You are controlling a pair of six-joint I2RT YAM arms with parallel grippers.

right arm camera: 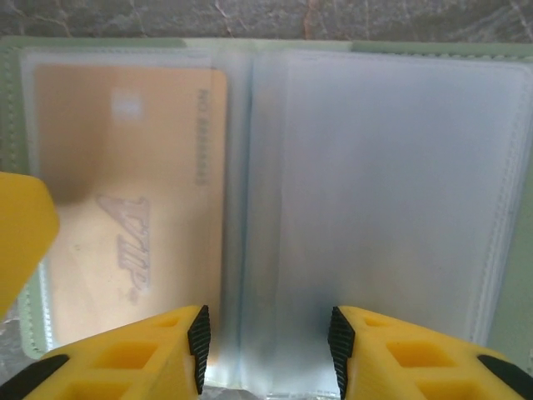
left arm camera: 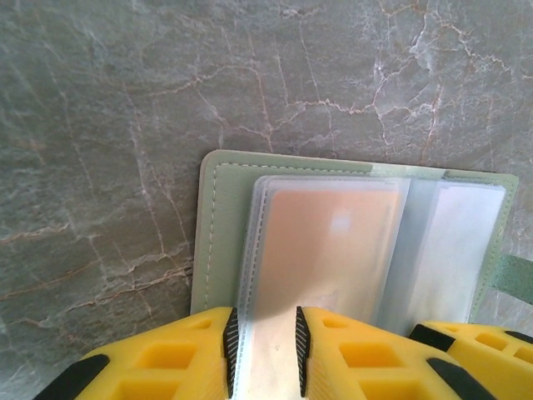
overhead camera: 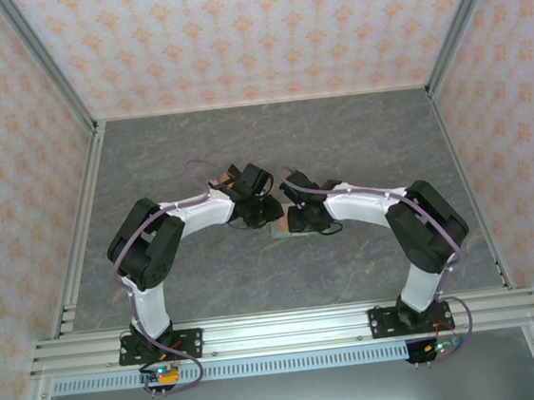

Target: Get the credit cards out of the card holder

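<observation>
Card holder point(left arm camera: 218, 242): sage-green, lies opened flat on the grey marbled worktop point(left arm camera: 125, 125), mid-worktop btwn the two arms, side tab point(left arm camera: 516, 279) sticking out at one edge.
Risk: nothing visibly pins it down, so a pull on the contents prob. drags or lifts the whole holder instead of freeing a card.

Clear sleeves point(right arm camera: 391, 183): soft plastic leaves joined at the centre fold.
Risk: pads catch sleeve + card together. The card then stays seated and the plastic creases or tears at the fold.

Golden-brown card point(right arm camera: 125, 192): fully seated in one sleeve, printed face up.
Risk: thin edge, slick face. Poss. slips from the pads, or bows if squeezed hard.
Neighbouring sleeve looks whitish. Can't tell if a 2nd card sits in it, so it could be missed.

Left claw point(left arm camera: 266, 350): jaws nearly closed, narrow gap, the carded sleeve showing in that gap. Can't tell whether the pads actually bite it.

Right claw point(right arm camera: 266, 350): jaws part-way apart over the fold area, nothing held as far as seen.
Risk: both claws work v. close together, w/ a yellow finger of one at the edge of the other's wrist view. A knock would shift the holder or spoil the pinch.
</observation>
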